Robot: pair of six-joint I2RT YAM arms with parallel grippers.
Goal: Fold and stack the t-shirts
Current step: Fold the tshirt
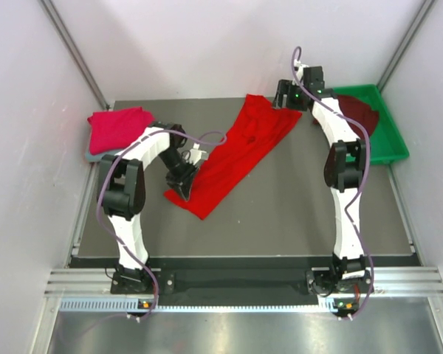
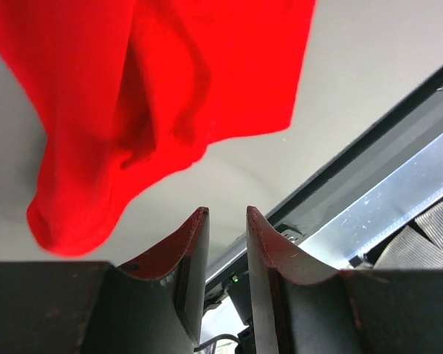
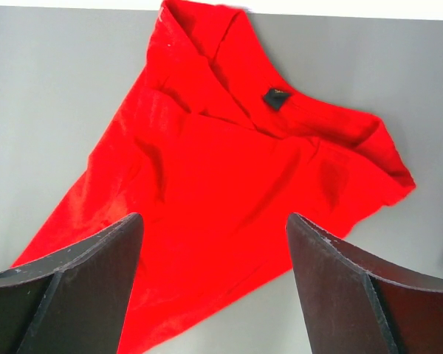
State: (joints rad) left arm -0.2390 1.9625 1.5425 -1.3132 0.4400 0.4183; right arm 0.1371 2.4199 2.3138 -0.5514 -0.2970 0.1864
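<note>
A bright red t-shirt lies spread in a diagonal strip across the middle of the table. My left gripper hovers at its near-left end. In the left wrist view its jaws stand a narrow gap apart with nothing between them, and the red shirt lies just beyond the tips. My right gripper is at the shirt's far collar end. It is wide open above the red cloth. A folded crimson-pink shirt lies at the far left, with a grey-blue edge under it. A dark maroon shirt lies in the tray.
A green plastic tray stands at the far right of the table. White walls close in the left, right and back sides. A metal rail runs along the near edge by the arm bases.
</note>
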